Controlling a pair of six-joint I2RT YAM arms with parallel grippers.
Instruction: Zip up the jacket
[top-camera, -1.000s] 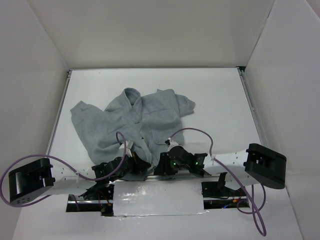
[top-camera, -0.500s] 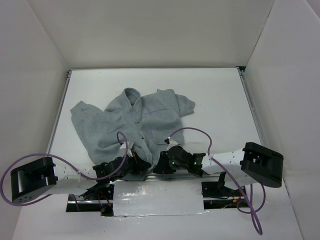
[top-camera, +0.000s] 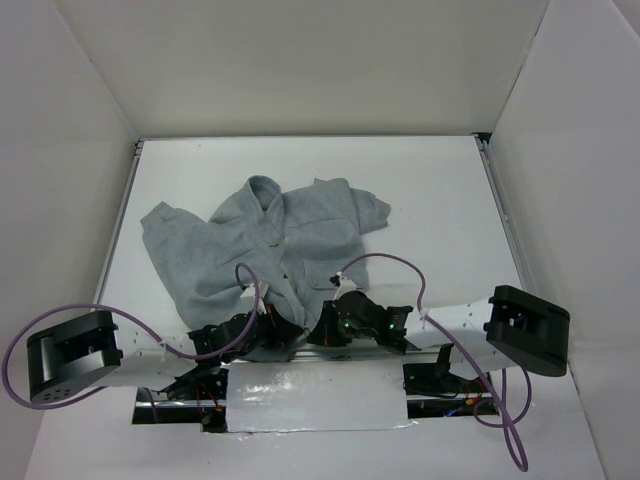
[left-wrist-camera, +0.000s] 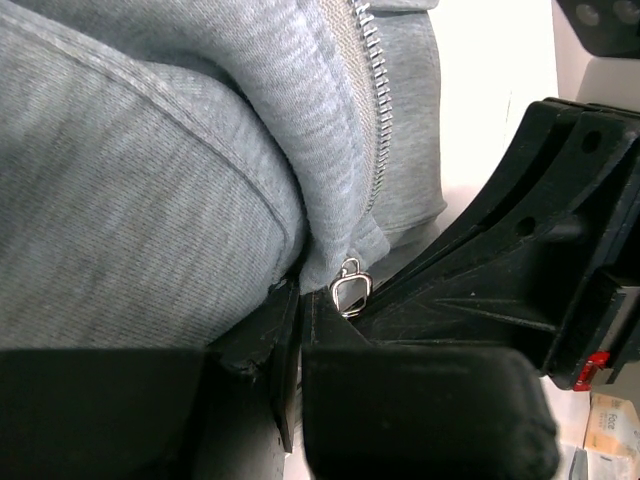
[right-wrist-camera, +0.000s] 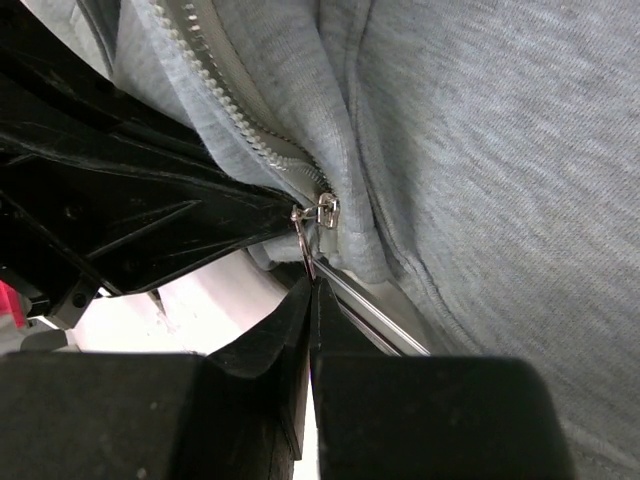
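The table (top-camera: 440, 200) bore the jacket (top-camera: 250, 240) on its left-middle part, crumpled, with its hem reaching the table's near edge; at that edge the left gripper (left-wrist-camera: 300, 300) had its fingers pressed together on the hem; beside it the right gripper (right-wrist-camera: 310, 290) — fingers likewise together — pinched the thin metal zipper pull (right-wrist-camera: 303, 245).

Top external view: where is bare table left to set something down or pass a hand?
Free: the table between the jacket and the right wall, and the strip between the collar and the back wall. Narrow: left of the sleeve. Crowded: the near edge, where left gripper and right gripper meet at the hem.
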